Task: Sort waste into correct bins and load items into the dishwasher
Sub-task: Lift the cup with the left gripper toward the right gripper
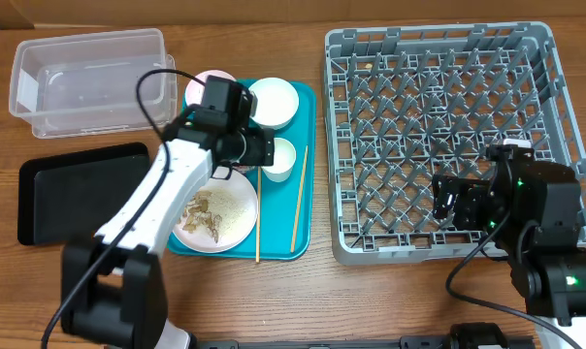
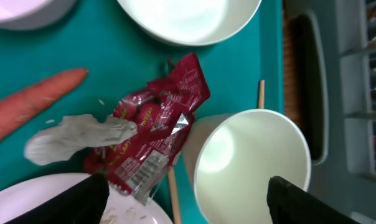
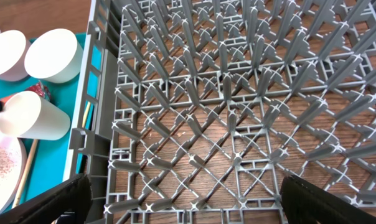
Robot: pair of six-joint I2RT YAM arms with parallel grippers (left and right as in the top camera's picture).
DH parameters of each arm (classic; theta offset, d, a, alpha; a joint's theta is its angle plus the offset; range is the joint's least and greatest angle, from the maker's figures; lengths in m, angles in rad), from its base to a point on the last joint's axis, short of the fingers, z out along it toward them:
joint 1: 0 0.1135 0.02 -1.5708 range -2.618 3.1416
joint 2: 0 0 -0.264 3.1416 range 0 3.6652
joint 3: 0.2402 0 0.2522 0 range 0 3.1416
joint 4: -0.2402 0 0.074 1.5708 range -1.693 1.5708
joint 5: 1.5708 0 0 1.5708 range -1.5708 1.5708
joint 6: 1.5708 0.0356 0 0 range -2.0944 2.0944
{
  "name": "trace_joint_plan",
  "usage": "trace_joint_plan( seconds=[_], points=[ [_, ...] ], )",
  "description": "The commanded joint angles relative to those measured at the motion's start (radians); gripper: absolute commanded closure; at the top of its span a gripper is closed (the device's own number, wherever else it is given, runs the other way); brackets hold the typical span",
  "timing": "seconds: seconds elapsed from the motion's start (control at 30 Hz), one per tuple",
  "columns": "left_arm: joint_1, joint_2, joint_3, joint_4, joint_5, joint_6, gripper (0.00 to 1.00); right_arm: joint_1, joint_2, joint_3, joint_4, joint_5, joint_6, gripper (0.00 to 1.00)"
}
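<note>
My left gripper (image 2: pixel 188 205) hangs open low over the teal tray (image 1: pixel 305 208). Its black fingers (image 2: pixel 76 202) straddle the small white cup (image 2: pixel 250 165) and the lower end of the shiny red wrapper (image 2: pixel 157 130), gripping nothing. A crumpled white wrapper (image 2: pixel 76 137) and an orange carrot (image 2: pixel 32 102) lie left of the red one. Nut-shell scraps (image 1: pixel 204 208) sit on the white plate (image 1: pixel 237 218). Two bowls (image 1: pixel 274 102) stand at the tray's far end and two chopsticks (image 1: pixel 258 218) lie along it. My right gripper (image 3: pixel 188 205) is open and empty over the grey dishwasher rack (image 3: pixel 238 112).
A clear plastic tub (image 1: pixel 89 78) stands at the back left, with a shallow black tray (image 1: pixel 75 189) in front of it. The rack (image 1: pixel 448 136) fills the right half of the table, its pegs pointing up. Bare wood lies along the front edge.
</note>
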Motion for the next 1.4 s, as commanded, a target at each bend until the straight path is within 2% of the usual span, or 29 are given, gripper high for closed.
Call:
trace_joint_plan(
  seconds=[0.0, 0.07, 0.1, 0.2, 0.23, 0.27, 0.4, 0.6, 0.77, 0.87, 0.9, 0.97, 1.07, 1.13, 1.2, 1.27, 1.37],
  points=[
    [-0.026, 0.051, 0.015, 0.015, 0.011, -0.022, 0.21, 0.005, 0.013, 0.029, 0.004, -0.008, -0.003, 0.00],
    [-0.035, 0.068, 0.015, 0.023, 0.013, -0.026, 0.28, 0.005, 0.023, 0.029, 0.004, -0.008, -0.003, 0.00],
    [-0.038, 0.075, 0.015, 0.027, 0.013, -0.026, 0.34, 0.005, 0.027, 0.029, 0.004, -0.008, -0.003, 0.00],
    [-0.040, 0.079, 0.015, 0.048, 0.013, -0.030, 0.63, 0.005, 0.043, 0.029, 0.003, -0.007, -0.003, 0.00],
    [-0.040, 0.079, 0.015, 0.055, 0.013, -0.030, 0.68, 0.005, 0.046, 0.029, 0.003, -0.008, -0.003, 0.00],
    [-0.040, 0.077, 0.015, 0.063, 0.015, -0.030, 0.77, 0.005, 0.050, 0.029, 0.001, -0.008, -0.003, 0.00],
    [-0.040, 0.077, 0.015, 0.071, 0.015, -0.030, 0.94, 0.005, 0.059, 0.029, -0.005, -0.008, -0.003, 0.00],
    [-0.036, 0.074, 0.023, 0.067, 0.025, -0.033, 0.96, 0.005, 0.059, 0.029, -0.009, 0.000, -0.003, 0.00],
    [-0.010, 0.048, 0.086, 0.001, 0.095, -0.033, 0.96, 0.003, 0.058, 0.030, -0.008, 0.098, 0.019, 0.00],
    [0.037, 0.037, 0.160, -0.077, 0.273, -0.033, 0.96, -0.025, 0.059, 0.030, 0.007, 0.219, 0.140, 0.01],
    [0.060, 0.037, 0.183, -0.090, 0.392, -0.032, 0.96, -0.046, 0.059, 0.030, 0.021, 0.196, 0.147, 0.01],
    [0.098, 0.037, 0.197, -0.066, 0.670, -0.024, 0.96, -0.079, 0.066, 0.030, 0.058, 0.067, 0.093, 0.00],
    [0.128, 0.039, 0.196, -0.001, 1.041, 0.001, 0.96, -0.108, 0.090, 0.030, 0.116, -0.325, -0.136, 0.00],
    [0.131, 0.039, 0.196, 0.032, 1.220, 0.030, 0.96, -0.109, 0.116, 0.030, 0.135, -0.579, -0.258, 0.00],
    [0.126, 0.039, 0.196, 0.053, 1.294, 0.031, 0.96, -0.108, 0.154, 0.030, 0.171, -0.793, -0.306, 0.00],
    [0.111, 0.039, 0.196, 0.047, 1.271, 0.011, 0.96, -0.108, 0.207, 0.030, 0.232, -0.981, -0.311, 0.00],
    [0.085, 0.039, 0.196, 0.049, 1.271, -0.011, 0.96, -0.108, 0.260, 0.030, 0.294, -1.092, -0.310, 0.00]
  ],
)
